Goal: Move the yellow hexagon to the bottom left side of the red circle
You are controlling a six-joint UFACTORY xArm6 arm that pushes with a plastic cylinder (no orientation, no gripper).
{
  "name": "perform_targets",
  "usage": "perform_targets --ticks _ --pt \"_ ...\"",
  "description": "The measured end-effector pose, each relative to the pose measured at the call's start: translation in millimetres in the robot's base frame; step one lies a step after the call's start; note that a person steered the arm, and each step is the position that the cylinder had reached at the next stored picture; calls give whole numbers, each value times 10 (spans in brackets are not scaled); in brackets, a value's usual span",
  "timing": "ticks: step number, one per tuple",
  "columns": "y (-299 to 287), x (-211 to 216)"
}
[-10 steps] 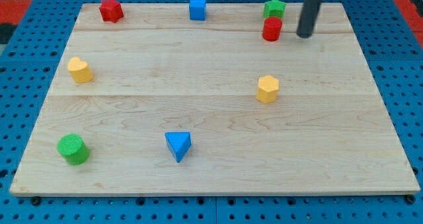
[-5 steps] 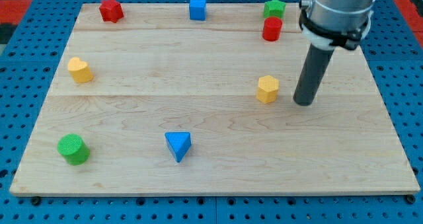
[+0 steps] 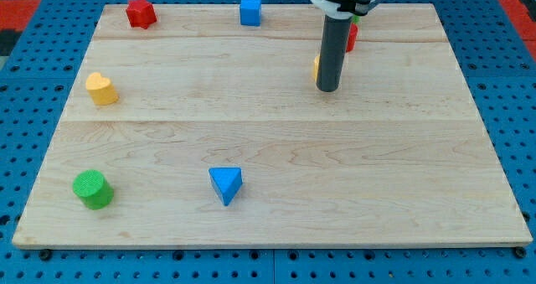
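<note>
The yellow hexagon [image 3: 316, 67] is almost wholly hidden behind my rod; only a thin sliver shows at the rod's left edge. The red circle [image 3: 353, 38] shows as a narrow strip at the rod's right edge, up and to the right of the hexagon. My tip [image 3: 328, 90] rests on the board just below the hexagon, seemingly touching it. How close the hexagon is to the red circle cannot be told.
A red star [image 3: 141, 12] and a blue cube [image 3: 249, 10] lie along the view's top. A yellow heart [image 3: 100, 89] is at the left. A green cylinder [image 3: 92, 188] and a blue triangle [image 3: 225, 183] lie near the bottom. The arm's body covers a small part of the top, just right of the middle.
My tip swung from the right of the hexagon round to below it and moved up. The hexagon has slid up and a little left, toward the red circle.
</note>
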State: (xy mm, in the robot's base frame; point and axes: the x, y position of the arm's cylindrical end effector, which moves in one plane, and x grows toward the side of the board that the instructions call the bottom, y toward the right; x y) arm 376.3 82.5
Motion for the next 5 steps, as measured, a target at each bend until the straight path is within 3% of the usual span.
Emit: perform_targets --ticks 3,5 --pt "-440 -96" --pt "-415 -454"
